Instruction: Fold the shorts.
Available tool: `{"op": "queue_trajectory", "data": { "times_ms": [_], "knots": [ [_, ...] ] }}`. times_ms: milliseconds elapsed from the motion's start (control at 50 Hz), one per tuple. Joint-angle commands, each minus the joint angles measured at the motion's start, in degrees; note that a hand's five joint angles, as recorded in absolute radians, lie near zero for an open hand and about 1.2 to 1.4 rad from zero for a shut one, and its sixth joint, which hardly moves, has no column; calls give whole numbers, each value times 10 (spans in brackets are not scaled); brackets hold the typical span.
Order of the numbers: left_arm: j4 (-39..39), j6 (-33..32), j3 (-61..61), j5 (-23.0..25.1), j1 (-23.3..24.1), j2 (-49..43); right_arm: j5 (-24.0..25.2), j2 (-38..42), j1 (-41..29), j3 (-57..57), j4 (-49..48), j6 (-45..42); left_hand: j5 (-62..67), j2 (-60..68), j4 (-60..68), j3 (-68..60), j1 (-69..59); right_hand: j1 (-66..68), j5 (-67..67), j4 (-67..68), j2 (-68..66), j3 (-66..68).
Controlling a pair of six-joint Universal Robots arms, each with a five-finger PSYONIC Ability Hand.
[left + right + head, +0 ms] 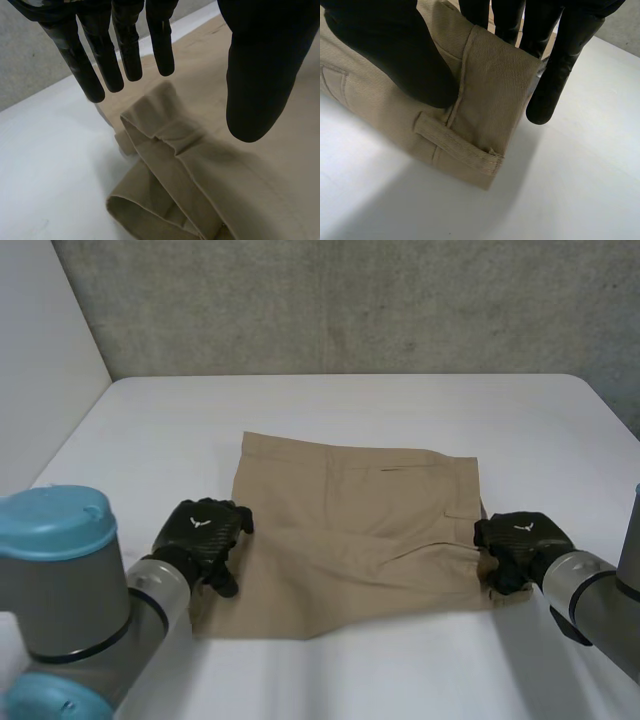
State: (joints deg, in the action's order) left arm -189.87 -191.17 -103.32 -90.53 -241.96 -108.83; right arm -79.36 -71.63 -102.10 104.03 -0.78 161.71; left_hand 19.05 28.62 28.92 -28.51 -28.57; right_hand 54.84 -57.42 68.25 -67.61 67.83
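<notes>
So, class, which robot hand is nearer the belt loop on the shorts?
Right. The right robot hand pinches the waistband beside the belt loop; the left robot hand is over the hems, far end.

A white table (350, 405) stands against a rough grey concrete wall (350, 300) just behind it. A plain white panel (40, 350) rises along the table's left side. Soft light falls on the tabletop.

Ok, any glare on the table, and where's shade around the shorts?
Head view: soft even light on the shorts, no glare on the table. Right wrist view: grey shade on the table beside the waistband. Left wrist view: shade under the folded hem.
</notes>
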Motion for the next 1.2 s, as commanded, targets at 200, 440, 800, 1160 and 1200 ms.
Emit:
{"op": "queue_trajectory", "data": {
  "times_ms": [200,440,800,1160,1200],
  "knots": [
    [-6,-1,66,-2,2,-90,8,-4,0,7,0,-1,113,117,114,-118,-117,252,-126,117,-124,122],
    [-5,-1,73,-3,1,-109,8,-4,1,8,-1,-1,257,262,259,-263,-262,252,-126,117,-124,122],
    [0,-1,48,-2,11,-58,3,-11,8,7,-2,-3,510,514,511,-515,-514,252,-126,117,-124,122],
    [-8,-1,10,11,11,-3,5,-20,0,12,-2,-3,168,173,170,-174,-173,252,-126,117,-124,122],
    [-8,-1,12,11,11,-19,7,-20,0,12,-2,-3,167,171,168,-172,-171,252,-126,117,-124,122]
  ]
}}
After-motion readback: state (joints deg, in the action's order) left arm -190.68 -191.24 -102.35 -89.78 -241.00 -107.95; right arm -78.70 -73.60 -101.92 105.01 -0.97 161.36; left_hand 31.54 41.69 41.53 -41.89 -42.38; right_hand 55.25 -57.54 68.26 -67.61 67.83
